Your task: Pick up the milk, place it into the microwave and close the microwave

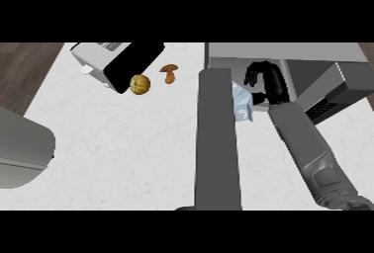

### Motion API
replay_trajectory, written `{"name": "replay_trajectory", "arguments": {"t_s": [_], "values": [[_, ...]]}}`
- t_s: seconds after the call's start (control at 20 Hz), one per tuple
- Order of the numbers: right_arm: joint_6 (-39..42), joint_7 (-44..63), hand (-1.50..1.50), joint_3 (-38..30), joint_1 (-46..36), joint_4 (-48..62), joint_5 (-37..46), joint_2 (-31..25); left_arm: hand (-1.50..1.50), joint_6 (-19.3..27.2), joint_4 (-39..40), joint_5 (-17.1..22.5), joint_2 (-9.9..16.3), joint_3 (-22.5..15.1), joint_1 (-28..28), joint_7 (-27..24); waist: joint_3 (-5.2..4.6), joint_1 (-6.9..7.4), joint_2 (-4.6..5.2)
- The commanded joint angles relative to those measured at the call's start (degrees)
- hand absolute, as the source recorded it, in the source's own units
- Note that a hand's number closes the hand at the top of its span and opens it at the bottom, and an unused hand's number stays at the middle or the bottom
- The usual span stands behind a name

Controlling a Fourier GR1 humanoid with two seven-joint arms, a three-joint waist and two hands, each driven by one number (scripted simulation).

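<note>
**Q:** What does label (a) mark?

**A:** My right hand (260,75), seen from the head view. It sits at the mouth of the microwave (292,51). Its dark fingers (252,74) are loosely bent and spread, and nothing shows between them, so I read the hand as released.

**Q:** And (b)?

**A:** The milk (242,101), a pale blue-white carton. It stands at the microwave's front opening, just below my right hand and beside its wrist. The carton lies between the open microwave door and my right forearm, and its left side is hidden behind the door. I cannot tell whether it touches my wrist.

**Q:** Where is your left hand?

**A:** Not even the forearm shows. The hand itself does not appear.

**Q:** Label (c)?

**A:** The right side of the microwave, with its control panel.

**Q:** The remaining items?

**A:** On the white counter (116,148), well left of the milk, are a toaster (110,58), a yellow squash (139,84) and a brown mushroom (169,73).
</note>
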Motion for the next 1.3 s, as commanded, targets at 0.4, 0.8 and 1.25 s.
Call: {"name": "replay_trajectory", "arguments": {"t_s": [0.4, 0.8, 1.25], "values": [[-18.0, -2.4, 1.50, -4.2, -6.7, 9.0, 2.2, -2.4, -1.50, -0.8, 1.3, -2.0, -0.2, -1.1, -2.2, -0.9, 0.26, 3.67, 1.49], [-23.9, -2.5, 1.50, -1.7, -8.2, 13.8, 7.5, -6.6, -1.50, -1.0, 3.7, -3.2, 0.0, -3.1, -4.8, -0.8, 0.28, 5.19, 2.60], [-34.7, 9.2, -1.50, -0.5, -8.9, 19.8, 10.5, -8.9, -1.50, -0.2, 5.0, -5.7, 1.5, -3.5, -8.0, -0.6, 0.32, 6.27, 3.24]]}}
